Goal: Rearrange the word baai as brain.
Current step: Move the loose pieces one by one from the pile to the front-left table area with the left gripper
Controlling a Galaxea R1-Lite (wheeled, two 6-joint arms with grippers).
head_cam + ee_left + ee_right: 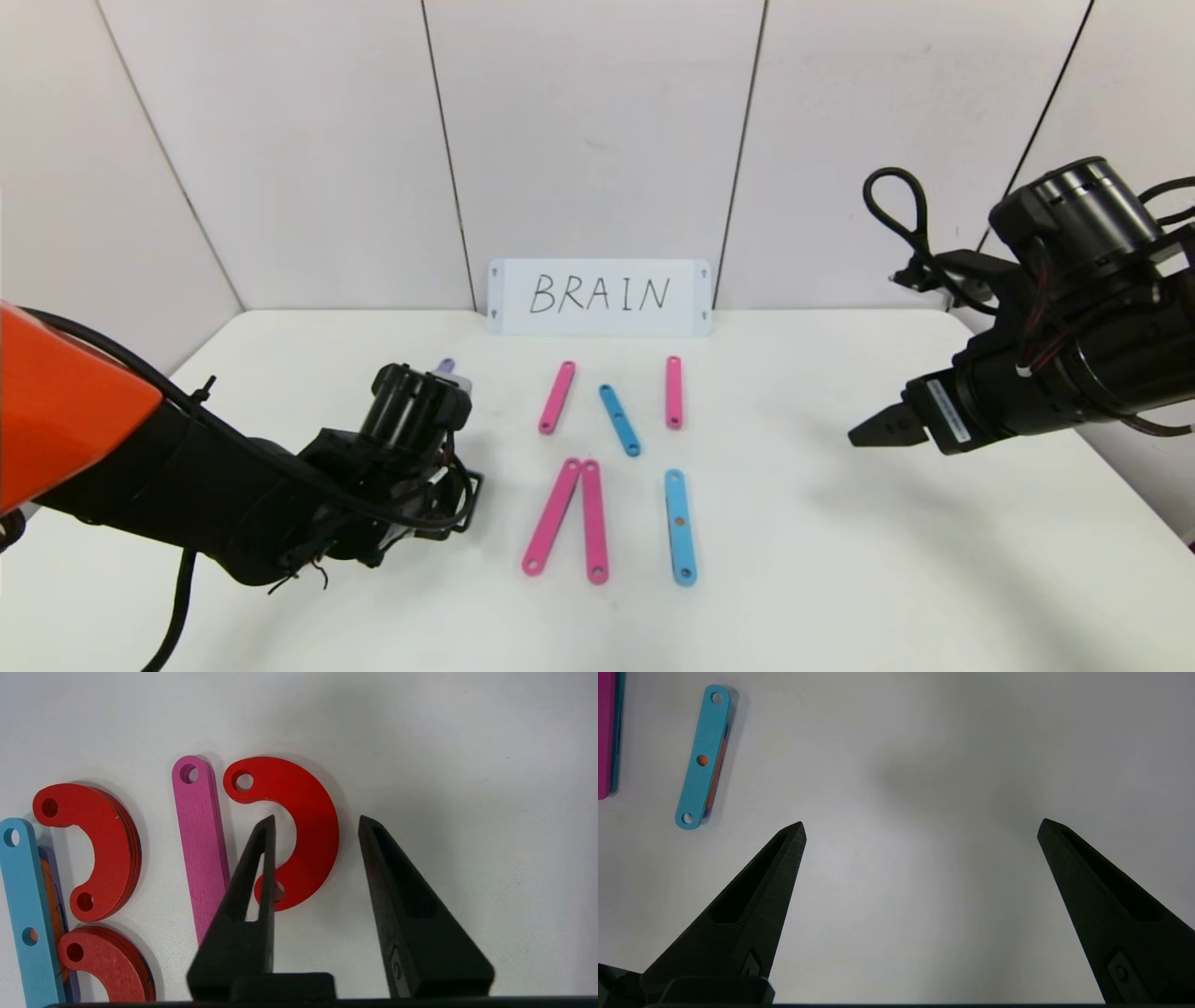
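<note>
The left gripper [315, 821] sat low over the table [840, 579], jaws spread around a red curve [310, 826]; its arm hid that part of the word. In head view: four pink strips, two blue strips. The card [599, 296] read "BRAIN". The right gripper [920, 828] hovered wide open.

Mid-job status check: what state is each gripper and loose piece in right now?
Left gripper: open, jaws straddling the red C-curve, not closed.
Right gripper: open, empty, above bare table.
Purple-pink strip: flat beside that curve.
Blue strip: flat, untouched.
White card: upright against the wall.
</note>
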